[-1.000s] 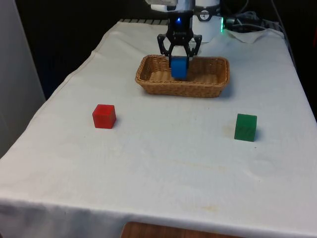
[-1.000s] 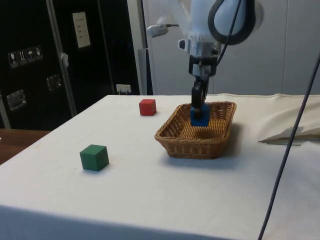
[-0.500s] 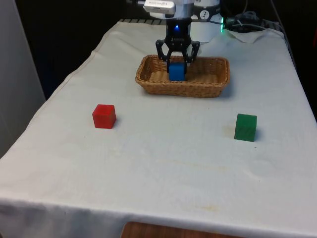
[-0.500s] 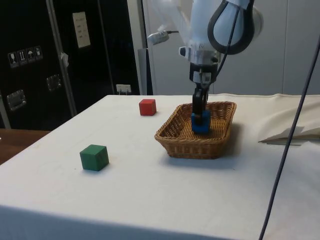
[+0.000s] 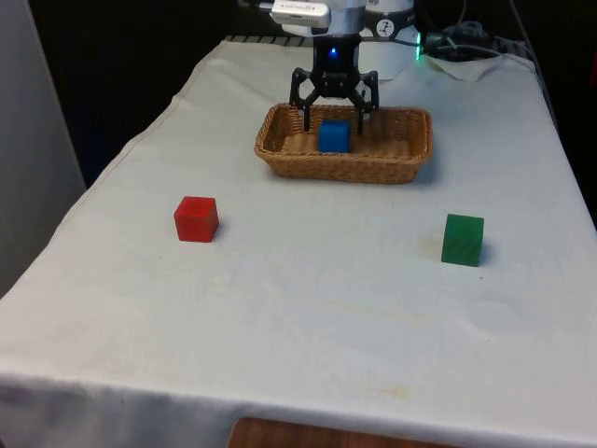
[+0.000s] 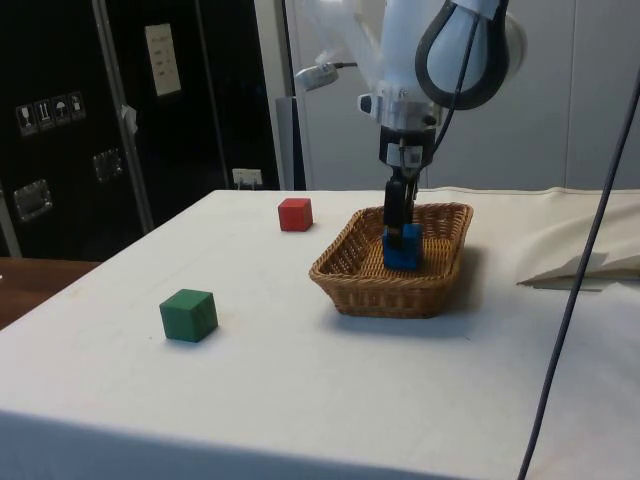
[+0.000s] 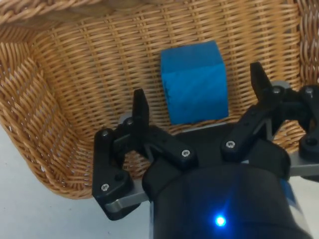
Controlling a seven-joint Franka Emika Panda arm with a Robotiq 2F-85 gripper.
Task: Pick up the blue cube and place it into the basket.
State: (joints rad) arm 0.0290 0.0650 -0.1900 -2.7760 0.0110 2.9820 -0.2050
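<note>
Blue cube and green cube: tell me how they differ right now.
The blue cube sits inside the wicker basket; the green cube stands on the white cloth. The open gripper hangs over the blue cube; nothing is near the green cube. They differ in colour. Both look like plain blocks of similar size.

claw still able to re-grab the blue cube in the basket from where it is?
Probably yes. The claw hangs open right over the blue cube, fingers apart on either side of it, and nothing else lies in the basket to block a straight drop.
</note>
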